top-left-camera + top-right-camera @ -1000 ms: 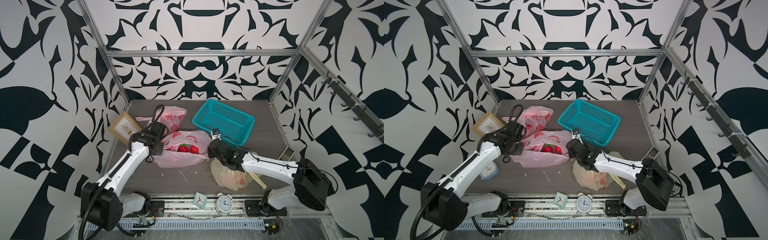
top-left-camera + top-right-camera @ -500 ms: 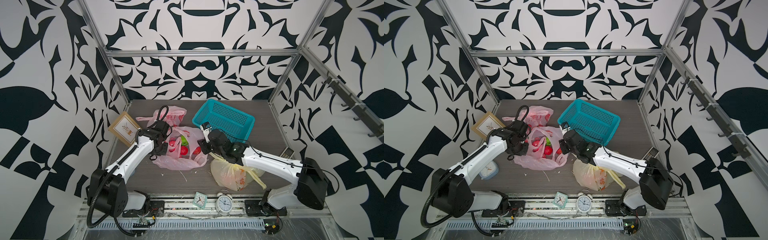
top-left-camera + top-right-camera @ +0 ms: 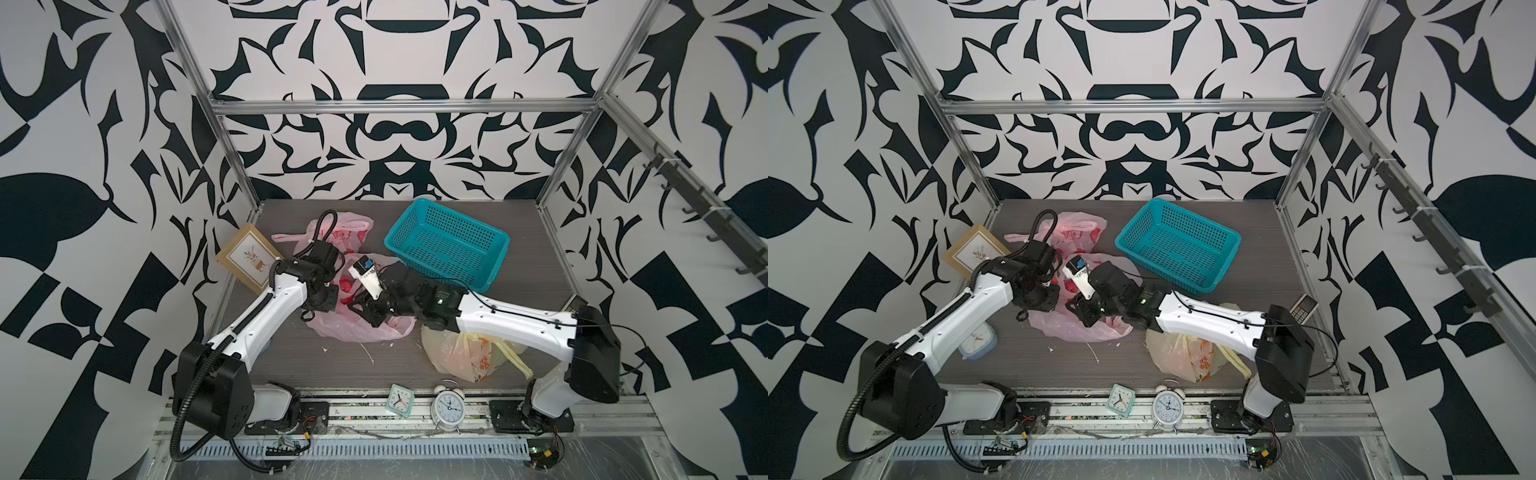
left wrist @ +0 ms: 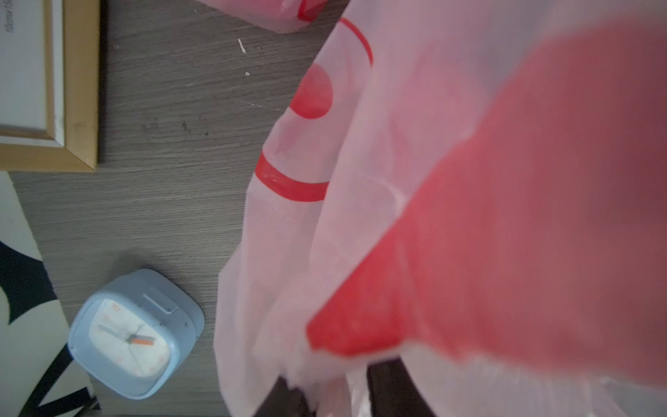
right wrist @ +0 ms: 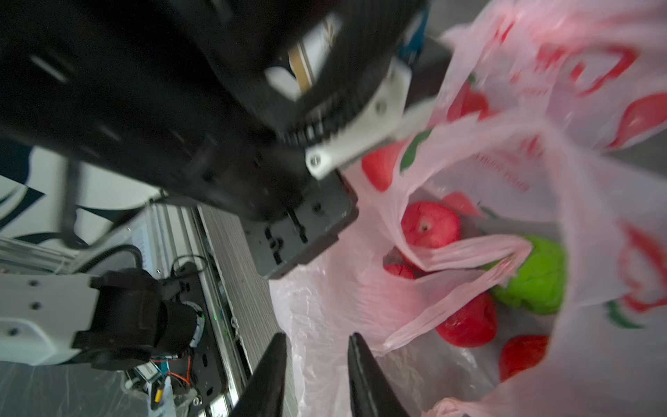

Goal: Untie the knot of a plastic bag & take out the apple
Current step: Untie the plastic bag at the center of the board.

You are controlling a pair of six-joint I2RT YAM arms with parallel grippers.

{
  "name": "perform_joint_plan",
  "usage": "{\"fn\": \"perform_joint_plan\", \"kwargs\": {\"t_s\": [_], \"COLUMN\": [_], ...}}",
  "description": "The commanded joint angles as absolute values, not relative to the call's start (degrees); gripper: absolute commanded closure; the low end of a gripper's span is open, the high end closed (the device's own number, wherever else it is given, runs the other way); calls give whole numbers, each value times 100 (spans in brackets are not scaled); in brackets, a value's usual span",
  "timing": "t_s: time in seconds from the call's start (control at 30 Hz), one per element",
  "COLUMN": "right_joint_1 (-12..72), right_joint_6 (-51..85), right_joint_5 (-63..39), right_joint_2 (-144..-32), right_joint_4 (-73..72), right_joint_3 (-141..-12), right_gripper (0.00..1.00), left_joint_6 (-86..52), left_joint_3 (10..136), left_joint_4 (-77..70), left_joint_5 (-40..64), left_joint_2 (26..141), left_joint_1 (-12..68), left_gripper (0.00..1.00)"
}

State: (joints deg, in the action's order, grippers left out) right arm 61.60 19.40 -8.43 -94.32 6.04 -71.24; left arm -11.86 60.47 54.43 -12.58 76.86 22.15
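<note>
Grey wood-grain tabletop (image 3: 528, 232) inside this black-and-white patterned booth is carrying quite the mess. Sitting mid-table is the translucent pink plastic bag with red print (image 3: 357, 330), and both my arms are meeting over it.

Through my right wrist camera the bag's mouth is gaping and its thin handles are lying loose across the opening. A round red apple (image 5: 429, 224) is resting inside, with a few more red ones and a lumpy bright green fruit (image 5: 534, 285) beside it.

My right pincer (image 5: 317, 375) is hanging just beside that opening. Its two dark fingers are standing a little apart, and nothing is sitting between them as far as I can see.

My left pincer (image 4: 335, 395) is buried under pink film on the bag's other side. Honestly I can't tell how wide it's standing or whether it's pinching any plastic.

Other stuff lying around:
- a teal plastic mesh basket (image 3: 446, 245) is sitting just behind the bag
- a yellowish plastic bag (image 3: 465, 353) is lying partly under my right arm
- a second pink bag (image 3: 353, 226) is sitting at the back
- a gold-framed picture (image 3: 247, 262) is sitting at the left edge
- a pale blue square clock (image 4: 133, 332) is lying near my left arm
</note>
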Motion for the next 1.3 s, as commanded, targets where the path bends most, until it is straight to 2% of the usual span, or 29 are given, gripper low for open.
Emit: {"fn": "perform_joint_plan", "kwargs": {"t_s": [0.0, 0.13, 0.23, 0.43, 0.67, 0.83, 1.03, 1.27], "right_joint_1": [6241, 6346, 6389, 6423, 6426, 6431, 6426, 6276], "right_joint_6": [2400, 2621, 2714, 2787, 2780, 2603, 2344, 2455], "right_joint_5": [-810, -855, -861, -951, -861, -949, -1200, -814], "right_joint_2": [-9550, -9791, -9931, -10388, -10600, -10215, -9476, -8684], "right_joint_4": [791, 835, 873, 888, 927, 422, -236, -975], "right_joint_3": [-6919, -6672, -6560, -6556, -6486, -5999, -5372, -4886], "right_gripper": [71, 74, 76, 78, 80, 79, 66, 62], "left_joint_6": [-1208, -1257, -1388, -1772, -2221, -2361, -2099, -2040], "left_joint_3": [6188, 6451, 6619, 6691, 6491, 6377, 6381, 6017], "left_joint_4": [5597, 5652, 5584, 4893, 3958, 3379, 3603, 3888], "left_joint_5": [-1243, -1074, -578, 633, 1423, 1168, 199, -551], "left_joint_2": [7461, 7138, 6894, 6439, 6580, 7184, 7841, 7767], "left_joint_1": [2232, 2232, 2247, 2372, 2801, 3221, 3335, 3338], "left_gripper": [64, 52, 50, 62, 64, 66, 66, 66]}}
